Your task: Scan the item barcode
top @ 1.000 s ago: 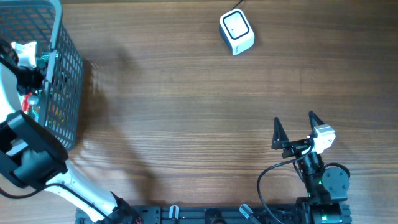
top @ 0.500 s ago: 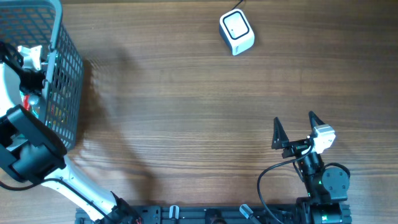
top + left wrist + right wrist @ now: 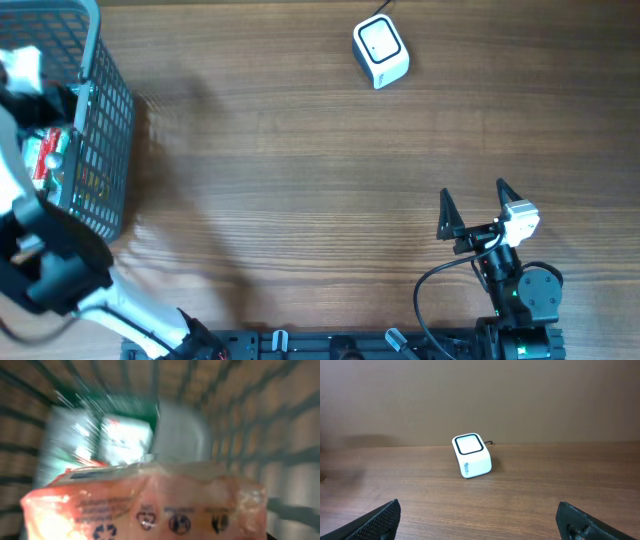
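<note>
Left gripper (image 3: 48, 105) shifted in basket (image 3: 110, 110), grip unclear; packet (image 3: 145, 505) lies crosswise; right gripper (image 3: 473, 192) spread.

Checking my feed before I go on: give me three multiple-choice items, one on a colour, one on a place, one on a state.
1. What colour is the basket? A. red B. yellow C. grey
2. Where is the scanner? A. on the table, apart from the basket B. in the basket C. on an arm
3. How are the right fingers? A. shut on the scanner B. open, holding nothing C. shut on a packet
Answers: 1 C, grey wire walls; 2 A, it sits alone on the wood; 3 B, wide apart with only table between.
</note>
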Robot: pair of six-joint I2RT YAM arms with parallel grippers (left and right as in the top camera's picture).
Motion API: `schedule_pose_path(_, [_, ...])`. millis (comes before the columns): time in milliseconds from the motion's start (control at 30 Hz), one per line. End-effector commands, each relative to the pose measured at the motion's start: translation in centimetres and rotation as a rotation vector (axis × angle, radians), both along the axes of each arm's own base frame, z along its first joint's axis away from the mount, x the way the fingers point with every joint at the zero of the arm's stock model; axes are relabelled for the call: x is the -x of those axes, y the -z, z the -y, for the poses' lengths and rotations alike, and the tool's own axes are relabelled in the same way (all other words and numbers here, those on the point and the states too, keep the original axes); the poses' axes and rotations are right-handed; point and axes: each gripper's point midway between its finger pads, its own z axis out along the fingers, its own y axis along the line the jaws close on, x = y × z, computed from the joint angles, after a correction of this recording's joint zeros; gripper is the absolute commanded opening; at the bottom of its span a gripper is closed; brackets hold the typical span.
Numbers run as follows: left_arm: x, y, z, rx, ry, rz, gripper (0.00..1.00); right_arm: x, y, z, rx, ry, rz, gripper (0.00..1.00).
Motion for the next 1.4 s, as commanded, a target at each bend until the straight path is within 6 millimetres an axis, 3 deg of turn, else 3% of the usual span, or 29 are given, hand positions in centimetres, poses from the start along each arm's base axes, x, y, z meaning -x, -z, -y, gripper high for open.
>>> schedule_pose_path(0, [0.9,-16.0,0.5,-0.18,-0.075,0.339,0.55,0.0,-0.1,0.2,0.005,0.011,0.005,1.0])
schedule_pose_path(33, [1.4,-18.5,0.9,-0.193,-0.099,0.405,0.55,0.0,-0.1,0.2,0.005,0.011,0.006,1.0])
schedule_pose_path(167, [3.4,-25.0,3.5,-0.193,-0.145,0.576,0.55,0.0,-0.1,0.2,0.005,0.011,0.006,1.0])
schedule_pose_path(233, [4.1,-26.6,5.3,-0.162,-0.147,0.618,0.55,0.0,-0.1,0.2,0.005,0.011,0.006,1.0])
schedule_pose_path(367, [5.0,-28.0,10.6,-0.119,-0.064,0.636,0.54,0.0,-0.1,0.2,0.005,0.011,0.005,1.0])
schedule_pose_path(500, [5.3,-26.8,15.8,-0.076,0.001,0.568,0.54,0.0,-0.1,0.2,0.005,0.011,0.005,1.0])
schedule_pose_path(700, [6.0,-21.3,24.5,0.071,0.122,0.337,0.53,0.0,-0.1,0.2,0.005,0.011,0.006,1.0])
schedule_pose_path(900, [8.2,-12.0,33.4,0.122,0.325,-0.036,0.5,0.0,-0.1,0.2,0.005,0.011,0.006,1.0])
schedule_pose_path(1167, [9.2,-2.7,41.5,0.104,0.476,-0.284,0.49,0.0,-0.1,0.2,0.005,0.011,0.005,1.0])
schedule_pose_path(1367, [9.7,1.3,47.9,0.131,0.502,-0.323,0.52,0.0,-0.1,0.2,0.005,0.011,0.005,1.0])
